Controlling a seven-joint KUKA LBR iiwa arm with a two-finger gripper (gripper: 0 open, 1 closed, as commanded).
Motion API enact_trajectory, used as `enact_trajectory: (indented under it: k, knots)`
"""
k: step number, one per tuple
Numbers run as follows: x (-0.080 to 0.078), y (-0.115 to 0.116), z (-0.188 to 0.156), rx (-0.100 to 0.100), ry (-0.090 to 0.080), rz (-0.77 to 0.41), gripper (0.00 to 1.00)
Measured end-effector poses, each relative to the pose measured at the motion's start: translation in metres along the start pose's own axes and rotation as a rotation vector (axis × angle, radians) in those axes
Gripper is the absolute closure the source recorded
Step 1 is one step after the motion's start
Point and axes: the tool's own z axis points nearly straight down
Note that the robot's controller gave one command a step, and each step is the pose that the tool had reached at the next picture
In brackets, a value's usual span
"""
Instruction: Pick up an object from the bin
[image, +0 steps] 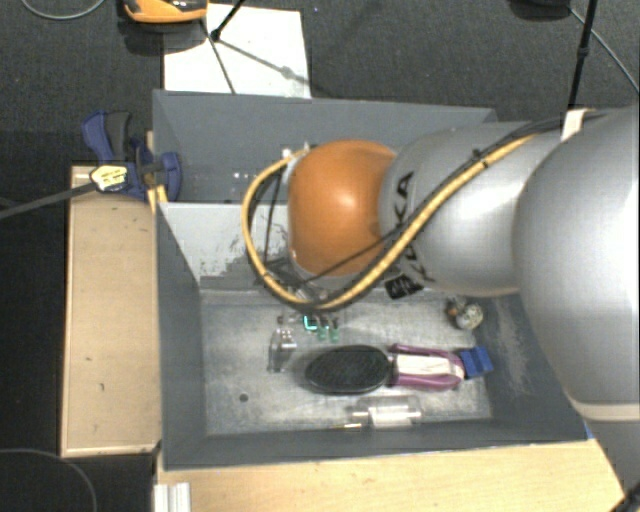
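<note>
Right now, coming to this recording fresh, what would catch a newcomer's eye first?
The big silver arm with its orange wrist cover reaches in from the right and hangs over the back half of the grey bin. Below it, on the bin floor, lies a black oval hairbrush, its purple-and-white handle pointing right. A small clear item lies between the brush and the front wall.
</note>
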Motion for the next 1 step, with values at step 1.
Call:
enact_trajectory:
  k: [1]
  knots:
    - [0.0290, -0.0741, 0.0544, 0.004, 0.001, 0.007, 0.00]
